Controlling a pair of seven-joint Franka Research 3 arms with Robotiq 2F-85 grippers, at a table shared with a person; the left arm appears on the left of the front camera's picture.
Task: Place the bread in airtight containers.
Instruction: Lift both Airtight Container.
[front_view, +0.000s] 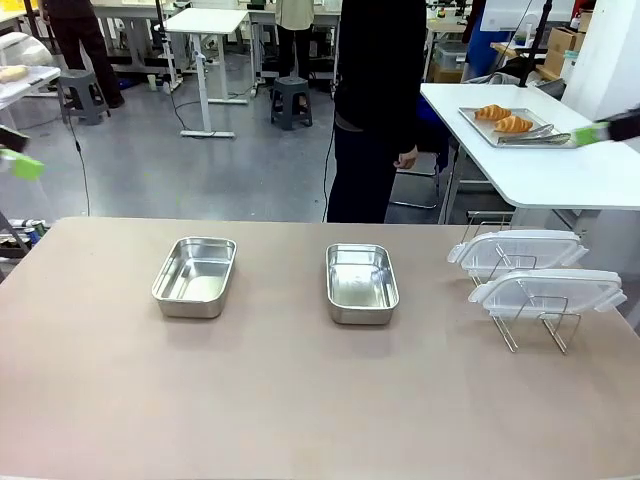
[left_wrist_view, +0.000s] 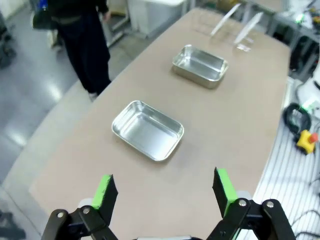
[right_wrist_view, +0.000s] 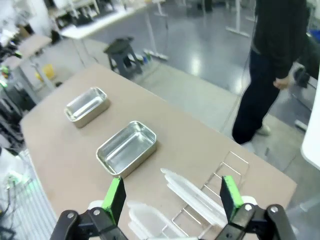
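While reaching for the croissants (front_view: 503, 118) on the tray (front_view: 545, 118) at the far white table, keep grip light across the ridges. Noted: left hand (left_wrist_view: 165, 192) and right hand (right_wrist_view: 172, 197) spread wide, empty; steel tubs (front_view: 195, 275) bare on near table (front_view: 300, 400); seemingly tongs (front_view: 535, 137) beside the croissants.

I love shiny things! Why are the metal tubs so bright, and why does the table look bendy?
Front view: sharp and straight; room light glints pale on the left steel tub and the right steel tub. Left wrist view: the wide lens bows the table, and the floor glares white. Right wrist view: the same bowing, and the nearest clear lid looks blurry.
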